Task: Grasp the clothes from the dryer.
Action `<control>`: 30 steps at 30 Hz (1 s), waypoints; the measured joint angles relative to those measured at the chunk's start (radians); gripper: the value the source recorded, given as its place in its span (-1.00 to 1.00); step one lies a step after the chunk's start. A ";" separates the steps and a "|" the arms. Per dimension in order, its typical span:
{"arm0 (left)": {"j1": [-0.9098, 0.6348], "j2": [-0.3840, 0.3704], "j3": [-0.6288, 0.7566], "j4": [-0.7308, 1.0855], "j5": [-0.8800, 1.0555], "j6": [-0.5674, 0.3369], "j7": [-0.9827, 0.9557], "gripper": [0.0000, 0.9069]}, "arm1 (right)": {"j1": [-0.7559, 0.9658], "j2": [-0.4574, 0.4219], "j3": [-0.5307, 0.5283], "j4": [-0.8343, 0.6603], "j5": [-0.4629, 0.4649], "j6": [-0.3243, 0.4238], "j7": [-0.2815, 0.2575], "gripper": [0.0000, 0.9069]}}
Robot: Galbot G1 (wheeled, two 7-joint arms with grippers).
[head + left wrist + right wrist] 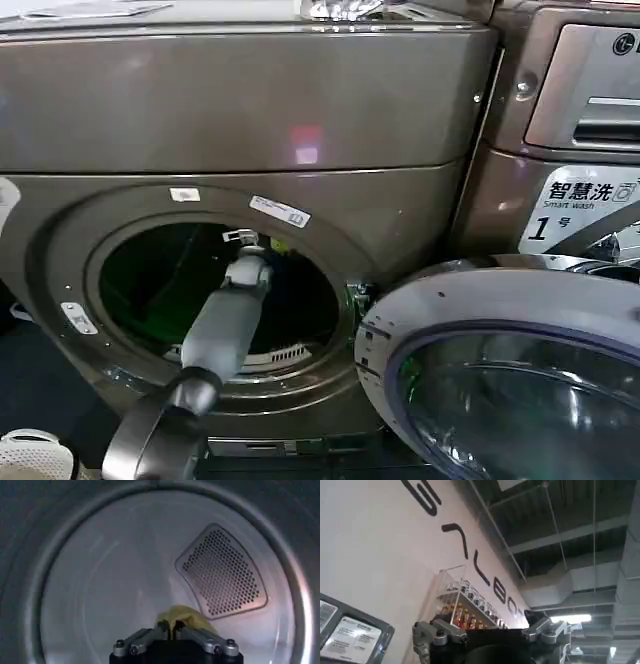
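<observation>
A: Where does the job stand?

B: The left arm reaches through the open porthole of the dryer (pixel 250 150), and in the left wrist view the left tool (pixel 172 630) sits deep in the drum with its fingers drawn together on a fold of the clothes (pixel 182 617). I'd call it clenched on the fabric.

A: What could go wrong from here?

B: The bite looks shallow, a pinch on one fold near the fingertips. Pull back too fast and the cloth could slip free and drop to the drum floor. The bundle could also drag on the drum wall or catch at the porthole rim on the way out, which would tug it loose. And the open door (pixel 510 380), swung out at the near right, stands close to the arm's path; a wide sweep might clip it.

A: And the other arm?

B: The right tool (pixel 492 635) is parked, pointing up toward a wall and ceiling, its fingers spread apart with nothing in them.

A: Count things for me.

B: One garment visible, olive yellow; I can't tell whether another lies under it. One perforated vent panel (pixel 222 572) on the drum's far wall. Two machines: the dryer, and one more (pixel 570 130) at the far right with a Smart wash label. One door, two tools
</observation>
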 measured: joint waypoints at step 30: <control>0.044 0.000 -0.021 -0.078 0.036 -0.021 -0.062 -1.00 | -0.010 -0.001 0.036 0.003 0.015 0.000 -0.014 1.00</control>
